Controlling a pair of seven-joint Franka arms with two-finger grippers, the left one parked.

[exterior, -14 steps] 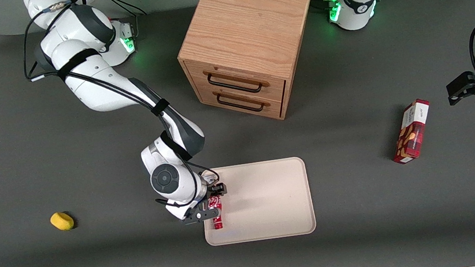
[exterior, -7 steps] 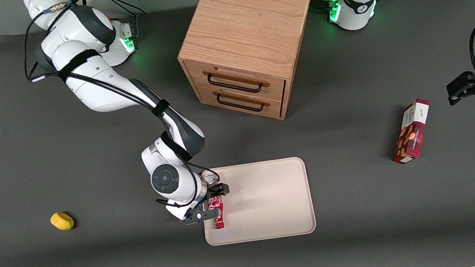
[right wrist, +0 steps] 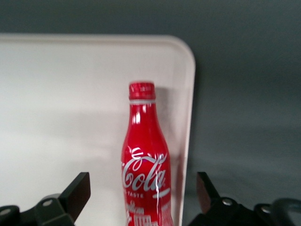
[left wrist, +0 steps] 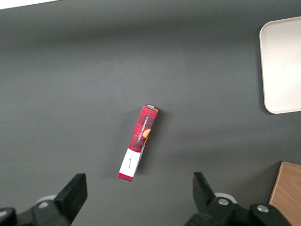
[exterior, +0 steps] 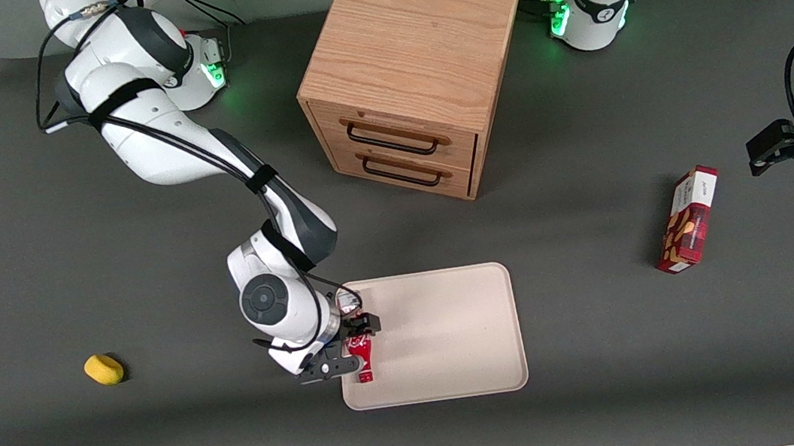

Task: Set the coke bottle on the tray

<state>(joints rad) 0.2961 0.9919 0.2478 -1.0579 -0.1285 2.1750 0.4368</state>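
We see the bottle (right wrist: 145, 160) lying on the tray (exterior: 449, 338), lower centre of the front view, just inside its rim. End effector (exterior: 353, 346) spread apart around it; lifting carelessly could nudge it off.

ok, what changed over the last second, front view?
The right arm's wrist rose a little, staying over the tray's edge. The tool backed off with it, fingers spread wide of the coke bottle, which lies on the tray by its edge, barely shifted. The drawer cabinet, snack box and yellow object stayed put.
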